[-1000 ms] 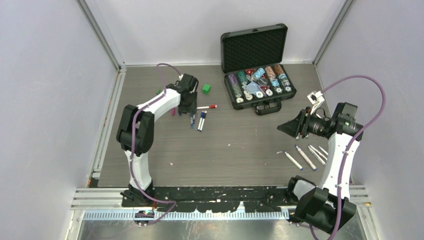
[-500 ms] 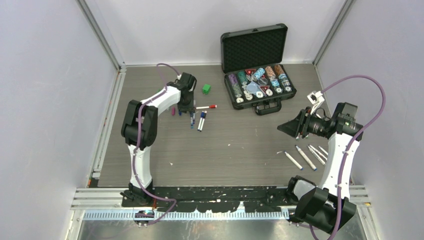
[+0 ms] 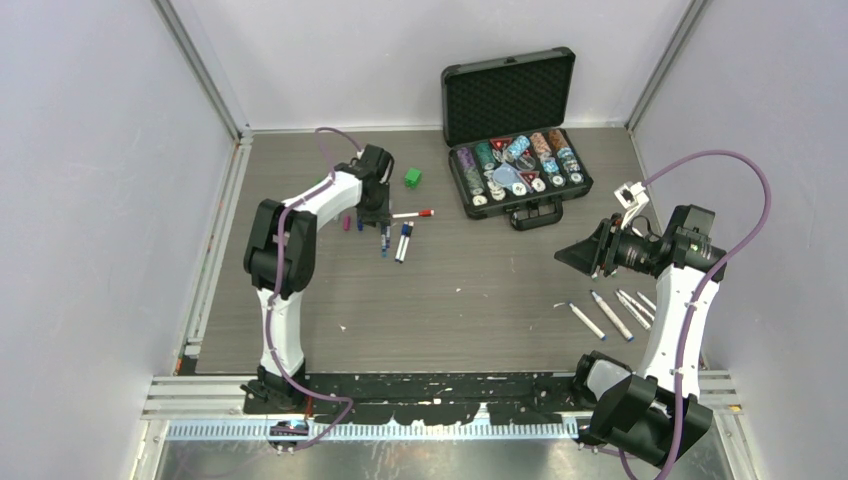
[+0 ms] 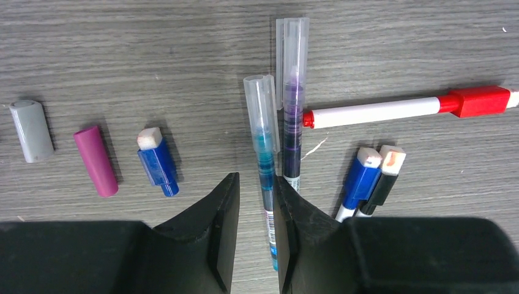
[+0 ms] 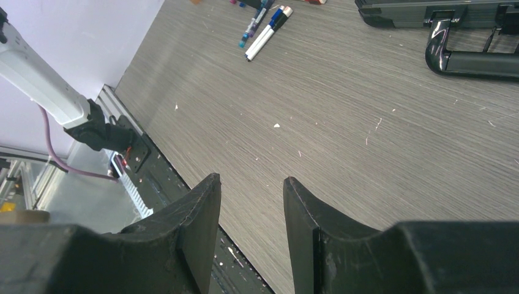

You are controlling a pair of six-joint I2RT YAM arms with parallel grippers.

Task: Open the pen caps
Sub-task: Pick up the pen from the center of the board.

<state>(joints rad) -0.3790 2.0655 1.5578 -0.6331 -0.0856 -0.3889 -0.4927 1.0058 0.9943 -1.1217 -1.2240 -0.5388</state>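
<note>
While our left claw [image 4: 254,181] straddles the teal pen [image 4: 267,174] unclamped and our right claw [image 5: 251,181] gapes empty, we risk rolling it aside by closing off-centre.

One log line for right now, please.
left gripper open astride teal pen | clear cap on | right gripper open, empty, aloft

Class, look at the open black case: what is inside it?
Rows of multicoloured poker chips fill the base of the case; black foam lines its lid. Whatever lies beneath the chips is hidden.
</note>
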